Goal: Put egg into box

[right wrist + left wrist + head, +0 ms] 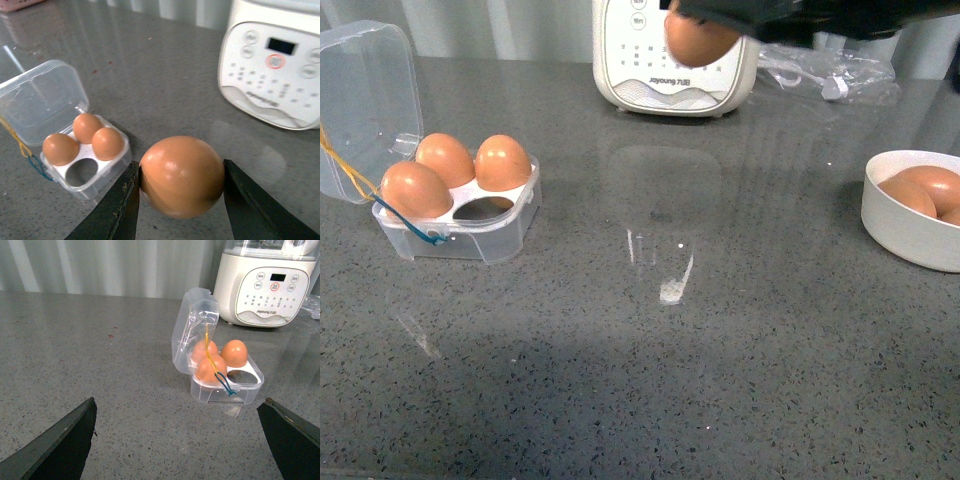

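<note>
My right gripper (181,170) is clamped on the egg (695,42), which is held aloft at the top centre of the front view. It is well apart from the open box (492,240) at middle left. My left gripper (177,407) hangs with its jaws spread wide.

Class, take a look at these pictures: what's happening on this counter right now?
The right gripper holds a brown egg between its jaws, up above the counter near the white appliance. The clear box sits open with three eggs in it and one cell empty. The left gripper is open and holds nothing. A white bowl with more eggs stands on the robot's right.
</note>
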`<state>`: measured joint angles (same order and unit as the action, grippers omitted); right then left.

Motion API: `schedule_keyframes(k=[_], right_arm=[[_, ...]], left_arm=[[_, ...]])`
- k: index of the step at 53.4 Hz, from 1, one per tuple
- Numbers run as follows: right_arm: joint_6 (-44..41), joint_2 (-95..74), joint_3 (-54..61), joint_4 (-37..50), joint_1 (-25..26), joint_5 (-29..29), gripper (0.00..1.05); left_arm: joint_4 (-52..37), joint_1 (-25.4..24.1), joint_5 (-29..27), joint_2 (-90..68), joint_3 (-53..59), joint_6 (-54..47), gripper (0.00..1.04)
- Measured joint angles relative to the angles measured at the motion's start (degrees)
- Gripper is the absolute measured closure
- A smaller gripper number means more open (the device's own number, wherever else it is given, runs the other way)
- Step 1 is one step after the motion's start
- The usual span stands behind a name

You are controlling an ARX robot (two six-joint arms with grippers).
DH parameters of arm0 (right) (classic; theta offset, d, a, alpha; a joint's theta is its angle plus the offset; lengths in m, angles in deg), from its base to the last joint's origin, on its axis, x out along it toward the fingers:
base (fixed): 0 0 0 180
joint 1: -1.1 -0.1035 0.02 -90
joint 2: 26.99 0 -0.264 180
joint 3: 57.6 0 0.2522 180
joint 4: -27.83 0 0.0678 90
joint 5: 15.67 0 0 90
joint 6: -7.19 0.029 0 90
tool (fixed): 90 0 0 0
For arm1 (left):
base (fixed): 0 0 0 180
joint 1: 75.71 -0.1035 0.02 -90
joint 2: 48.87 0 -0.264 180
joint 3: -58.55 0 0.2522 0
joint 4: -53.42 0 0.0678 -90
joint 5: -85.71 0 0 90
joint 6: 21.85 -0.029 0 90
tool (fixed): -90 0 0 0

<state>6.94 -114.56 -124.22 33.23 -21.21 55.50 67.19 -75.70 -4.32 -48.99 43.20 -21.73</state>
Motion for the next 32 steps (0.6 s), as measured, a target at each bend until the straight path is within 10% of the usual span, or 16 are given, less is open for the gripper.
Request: schedule_keyframes(k=[32], right_arm=[[-2.9,-12.9,-11.2,-5.0,-10.8,-4.1,0.64]], left_arm=[[0.0,0.0,0.0,0.0,0.0,0.0,0.07]])
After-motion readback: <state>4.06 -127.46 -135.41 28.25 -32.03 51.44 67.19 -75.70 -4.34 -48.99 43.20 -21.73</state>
